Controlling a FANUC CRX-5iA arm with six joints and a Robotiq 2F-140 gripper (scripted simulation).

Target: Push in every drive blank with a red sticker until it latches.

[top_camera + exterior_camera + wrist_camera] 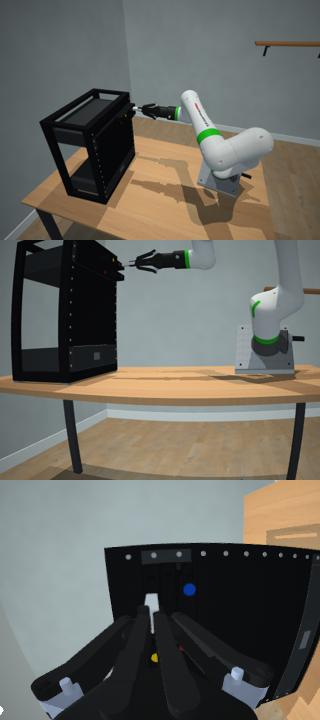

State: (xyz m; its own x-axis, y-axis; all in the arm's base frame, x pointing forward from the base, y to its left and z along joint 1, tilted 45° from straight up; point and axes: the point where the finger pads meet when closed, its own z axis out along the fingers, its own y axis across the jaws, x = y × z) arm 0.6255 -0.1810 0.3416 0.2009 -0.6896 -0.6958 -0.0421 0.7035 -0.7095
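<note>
Glossy white rounded arm (206, 129) links with bright green bands and red-and-black lettering along one link. Dark grey base collar on a grey bolted plate (264, 364). Black linkage gripper (138, 109) with pale pads.
</note>
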